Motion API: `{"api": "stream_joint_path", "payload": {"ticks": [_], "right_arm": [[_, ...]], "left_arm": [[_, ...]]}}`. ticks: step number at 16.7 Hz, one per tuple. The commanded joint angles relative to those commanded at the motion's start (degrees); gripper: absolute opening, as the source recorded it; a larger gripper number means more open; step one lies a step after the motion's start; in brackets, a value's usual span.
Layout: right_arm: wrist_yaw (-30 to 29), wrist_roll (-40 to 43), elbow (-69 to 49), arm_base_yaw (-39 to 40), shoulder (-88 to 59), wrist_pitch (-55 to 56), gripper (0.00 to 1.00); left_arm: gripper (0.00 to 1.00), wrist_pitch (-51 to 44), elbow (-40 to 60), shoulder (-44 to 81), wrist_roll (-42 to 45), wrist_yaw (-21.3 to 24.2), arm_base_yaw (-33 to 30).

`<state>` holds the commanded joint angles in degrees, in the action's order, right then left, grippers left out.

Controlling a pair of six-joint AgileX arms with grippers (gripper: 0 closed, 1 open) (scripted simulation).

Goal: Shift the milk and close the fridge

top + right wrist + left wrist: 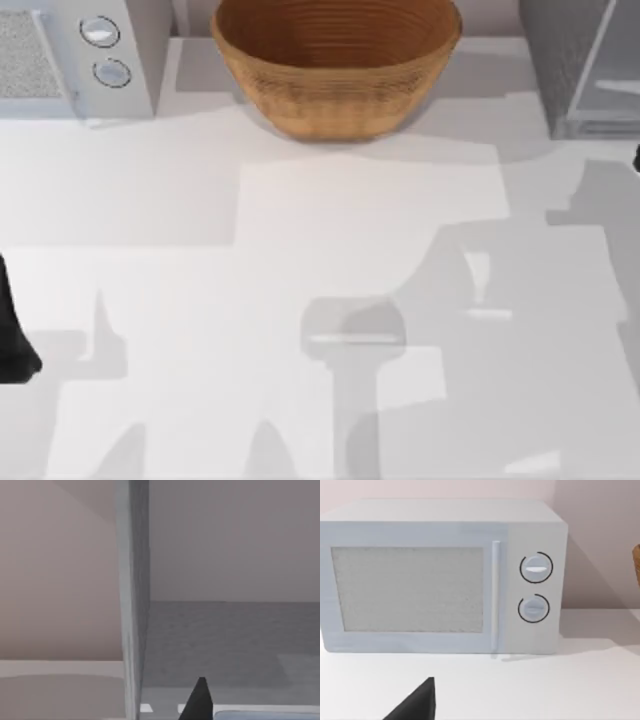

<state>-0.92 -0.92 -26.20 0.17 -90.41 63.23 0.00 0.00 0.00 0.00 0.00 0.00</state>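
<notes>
The fridge (562,66) stands at the table's back right corner, grey with a speckled side and a pale glassy door (612,88). In the right wrist view its light frame edge (134,605) rises close ahead, with the grey inside (225,635) open beside it. My right gripper (199,704) shows as a dark tip low in that view, just in front of the fridge. My left gripper (417,706) is parked at the table's left edge, facing the microwave. The milk is out of view.
A light-grey microwave (75,55) with two round knobs (536,568) stands at the back left. A large woven basket (335,62) sits at the back centre. White tabletop (320,300) spreads in front of them.
</notes>
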Motion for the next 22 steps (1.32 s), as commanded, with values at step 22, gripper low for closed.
{"api": "stream_joint_path", "payload": {"ticks": [22], "right_arm": [[11.7,1.3,-46.3,-11.7,-38.9,-12.7,0.00]], "left_arm": [[1.00,0.0,0.0,0.0,0.0,0.0,0.0]]}}
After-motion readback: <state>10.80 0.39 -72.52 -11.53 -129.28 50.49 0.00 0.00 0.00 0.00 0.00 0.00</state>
